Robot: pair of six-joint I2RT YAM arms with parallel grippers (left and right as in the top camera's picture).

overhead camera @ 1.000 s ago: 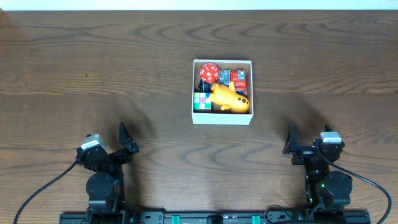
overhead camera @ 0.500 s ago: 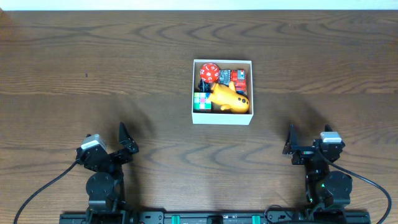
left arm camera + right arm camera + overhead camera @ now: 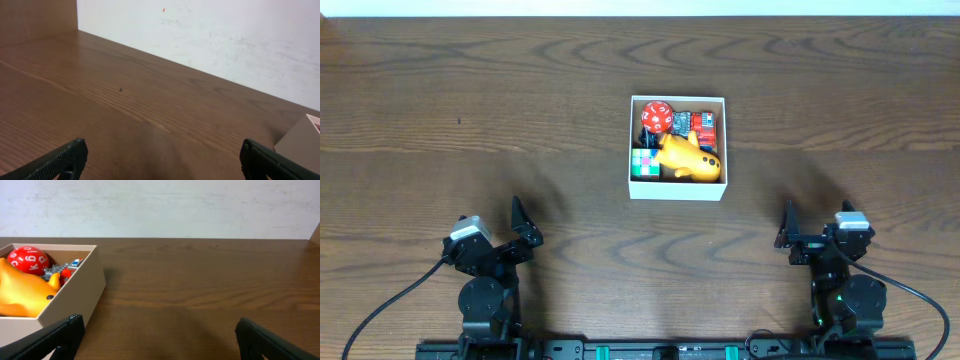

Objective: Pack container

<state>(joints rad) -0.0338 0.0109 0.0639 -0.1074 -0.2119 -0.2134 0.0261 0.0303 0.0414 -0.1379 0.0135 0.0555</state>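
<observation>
We see the small square white-walled cardboard container [image 3: 677,189] at the middle of the dark wooden table [image 3: 460,110]. It holds a yellow toy [image 3: 686,158], a red white-marked ball [image 3: 657,117] and a colourful puzzle cube [image 3: 644,163]. Our left gripper [image 3: 525,226] and right gripper [image 3: 786,231] sit near the front edge, jaws spread wide, gripping nothing. The container lies ahead, between them and well apart from both.
</observation>
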